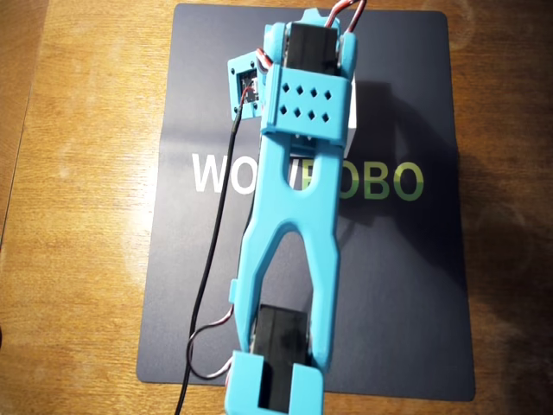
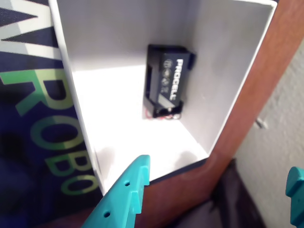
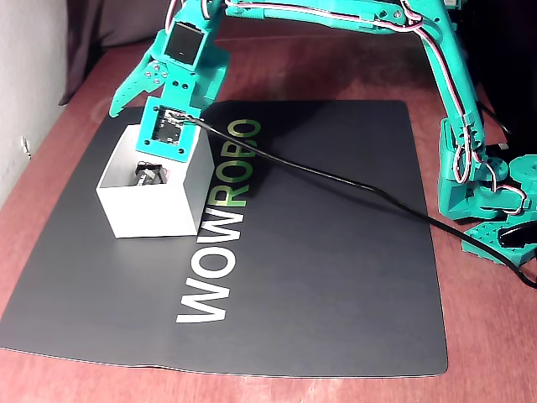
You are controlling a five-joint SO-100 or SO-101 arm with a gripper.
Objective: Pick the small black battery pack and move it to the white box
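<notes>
On my wrist feed the battery pack (image 2: 166, 81) lies on the floor of the white box (image 2: 118, 123), up against its far wall, label reading PROCELL, with nothing gripping it. From the fixed view I can just make out the pack (image 3: 149, 175) as a dark shape inside the box (image 3: 159, 206), which sits on the black mat (image 3: 319, 277) beside the ROBO lettering. My tool (image 2: 218, 190) hovers above the box rim with its fingers (image 2: 124, 190) spread wide apart and empty. In the overhead view the teal arm (image 1: 298, 199) stretches across the mat (image 1: 406, 285) and covers most of the box. The mat lies on the wooden desk (image 1: 78, 216).
</notes>
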